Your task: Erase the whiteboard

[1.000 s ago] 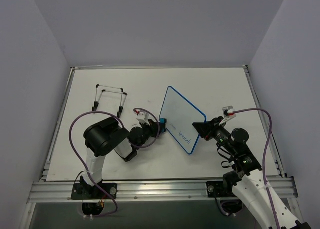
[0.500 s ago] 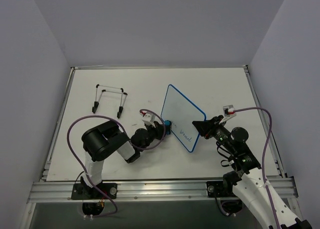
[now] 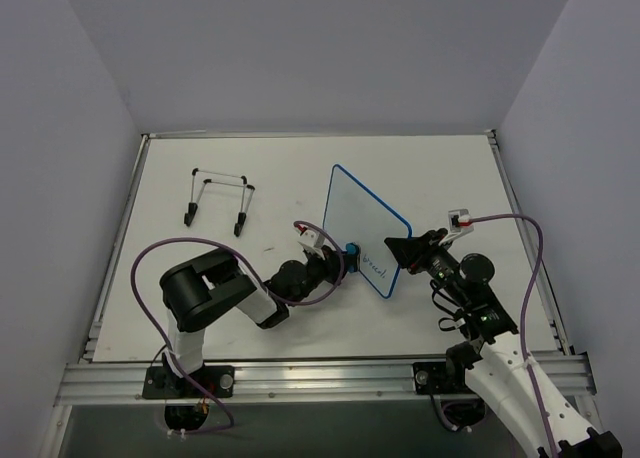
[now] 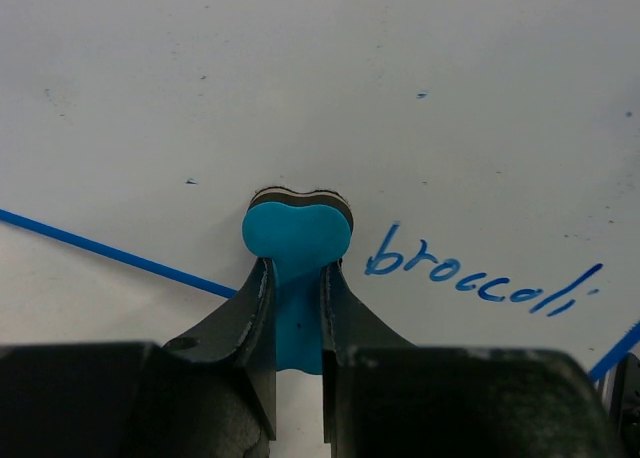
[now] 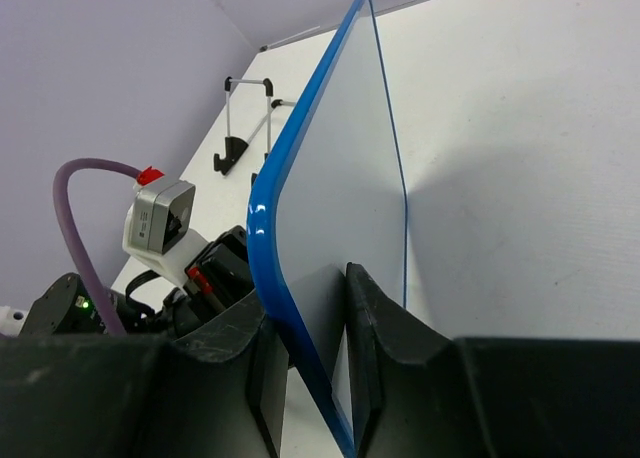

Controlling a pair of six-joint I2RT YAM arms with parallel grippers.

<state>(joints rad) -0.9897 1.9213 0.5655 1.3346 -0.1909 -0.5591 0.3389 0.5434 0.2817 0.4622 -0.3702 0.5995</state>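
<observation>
The whiteboard (image 3: 362, 228), white with a thin blue rim, stands tilted on its edge in the middle of the table. My right gripper (image 3: 400, 252) is shut on its near right corner; in the right wrist view the board (image 5: 340, 218) runs edge-on between the fingers. My left gripper (image 4: 297, 278) is shut on the blue bone-shaped eraser (image 4: 296, 240). The eraser's pad presses on the board face (image 4: 350, 88), just left of the blue handwritten word "broccoli" (image 4: 480, 278). In the top view the eraser (image 3: 351, 249) touches the board's lower left part.
A black wire stand (image 3: 217, 200) sits at the back left of the table, also visible in the right wrist view (image 5: 250, 118). Purple cables loop over both arms. The table's metal rail runs along the near edge (image 3: 320, 378).
My left gripper has moved right with the eraser, from the board's left edge onto its face. The board and my right gripper have shifted only slightly.
</observation>
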